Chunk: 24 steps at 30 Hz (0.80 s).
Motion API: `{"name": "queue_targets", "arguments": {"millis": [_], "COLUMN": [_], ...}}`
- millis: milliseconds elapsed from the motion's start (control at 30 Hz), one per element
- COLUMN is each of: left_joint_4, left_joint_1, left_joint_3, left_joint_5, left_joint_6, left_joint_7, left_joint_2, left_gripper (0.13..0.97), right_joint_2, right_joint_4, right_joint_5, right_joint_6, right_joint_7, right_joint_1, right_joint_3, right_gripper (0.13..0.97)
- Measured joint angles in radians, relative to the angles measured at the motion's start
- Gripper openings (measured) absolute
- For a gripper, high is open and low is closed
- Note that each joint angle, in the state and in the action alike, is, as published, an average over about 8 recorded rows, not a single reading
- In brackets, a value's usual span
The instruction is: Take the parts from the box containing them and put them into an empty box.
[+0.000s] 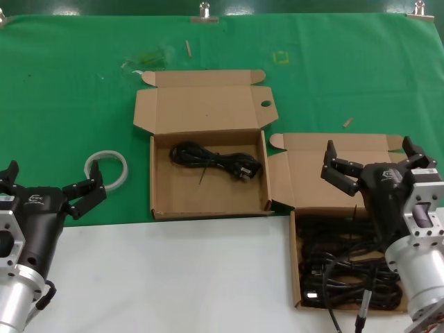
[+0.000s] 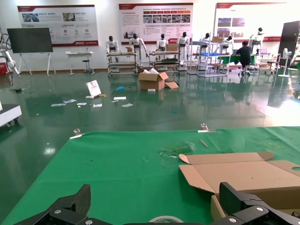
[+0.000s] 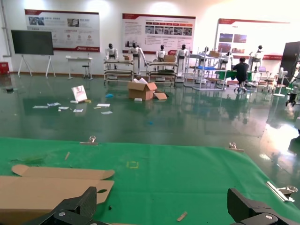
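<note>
The parts, black coiled power cables (image 1: 345,267), fill the brown box containing them (image 1: 294,267) at the front right. My right gripper (image 1: 370,151) hovers open above that box's raised lid and back edge, holding nothing. The box the task calls empty (image 1: 182,193) sits mid-table with its lid (image 1: 201,104) folded back, and one coiled cable (image 1: 216,161) lies in it. My left gripper (image 1: 52,179) is open at the front left, apart from both boxes. In the wrist views, the left gripper (image 2: 157,201) and right gripper (image 3: 163,201) each show wide-apart fingers over green cloth.
A white tape ring (image 1: 107,168) lies on the green cloth just beyond my left gripper, and shows as the tape ring (image 2: 165,219) in the left wrist view. Small wood bits (image 1: 347,122) and clear wrapping (image 1: 142,61) lie on the cloth. Bare white tabletop (image 1: 173,277) runs along the front.
</note>
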Motion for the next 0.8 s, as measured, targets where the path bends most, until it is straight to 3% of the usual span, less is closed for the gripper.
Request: {"name": "queue_targets", "arguments": {"millis": [433, 800], "left_joint_4": [0.0, 0.0], "left_joint_1": [0.0, 0.0], "left_joint_3": [0.0, 0.0], "left_joint_5": [0.0, 0.0], "left_joint_6": [0.0, 0.0], "left_joint_7": [0.001, 0.0], "left_joint_2": [0.0, 0.0], "left_gripper": [0.965, 0.965], "right_joint_2": [0.0, 0.0], "right_joint_4": [0.003, 0.003], "right_joint_5": [-0.154, -0.172], "right_joint_6": [-0.081, -0.09], "right_joint_7": [0.221, 0.246], "right_joint_1": [-0.032, -0.036], "right_joint_3": [0.055, 0.061], "right_gripper": [0.966, 0.966]}}
